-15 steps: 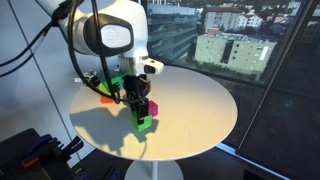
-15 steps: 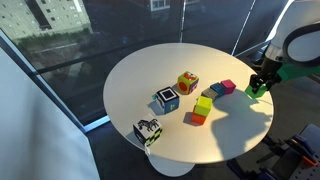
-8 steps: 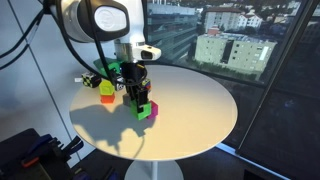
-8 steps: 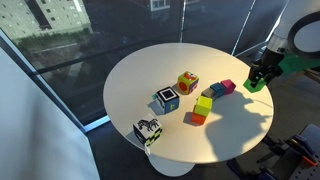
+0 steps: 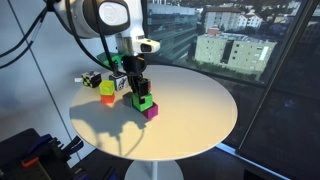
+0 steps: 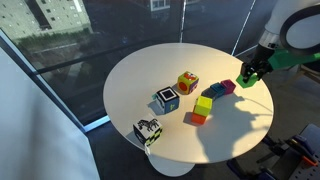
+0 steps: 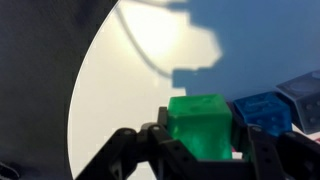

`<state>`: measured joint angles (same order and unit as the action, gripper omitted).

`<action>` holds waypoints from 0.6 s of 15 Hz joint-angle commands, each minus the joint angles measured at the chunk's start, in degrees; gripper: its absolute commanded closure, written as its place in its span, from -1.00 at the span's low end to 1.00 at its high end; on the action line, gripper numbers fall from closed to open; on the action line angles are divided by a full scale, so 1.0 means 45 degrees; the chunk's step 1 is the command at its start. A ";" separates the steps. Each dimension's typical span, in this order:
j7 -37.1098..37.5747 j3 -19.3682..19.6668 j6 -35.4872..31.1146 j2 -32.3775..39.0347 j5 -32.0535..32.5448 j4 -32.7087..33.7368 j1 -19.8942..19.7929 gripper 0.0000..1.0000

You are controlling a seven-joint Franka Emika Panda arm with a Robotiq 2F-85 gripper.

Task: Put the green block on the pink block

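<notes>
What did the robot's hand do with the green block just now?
The hand, still shut on the green block, carried it toward the pink block; it now hangs beside it, not yet over it. The pink block and the other blocks stayed put.

This looks like an upper-floor office or research lab in a city block, not a home. Floor-to-ceiling window glass (image 5: 270,90) fills the right side of an exterior view and the top of another, and through it the roofs and facades of neighbouring buildings (image 5: 232,50) are seen from above. A round white pedestal counter (image 5: 200,115) stands just beside the glass and carries a handful of toy cubes (image 6: 166,100). At the upper left a white robot arm (image 5: 105,20) trails black cables (image 5: 25,45). Dark equipment (image 5: 30,155) sits in the lower left corner.
</notes>
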<state>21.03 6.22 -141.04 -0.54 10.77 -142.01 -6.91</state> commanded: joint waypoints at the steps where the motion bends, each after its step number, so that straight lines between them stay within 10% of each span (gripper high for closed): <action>1: 0.0806 -0.0103 0.0093 0.0591 0.0291 0.0779 0.0144 0.35; 9: 0.1701 -0.0022 0.0021 0.1787 0.0515 0.1806 0.0716 0.35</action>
<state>26.12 5.77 -141.11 5.28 11.58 -136.47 -4.76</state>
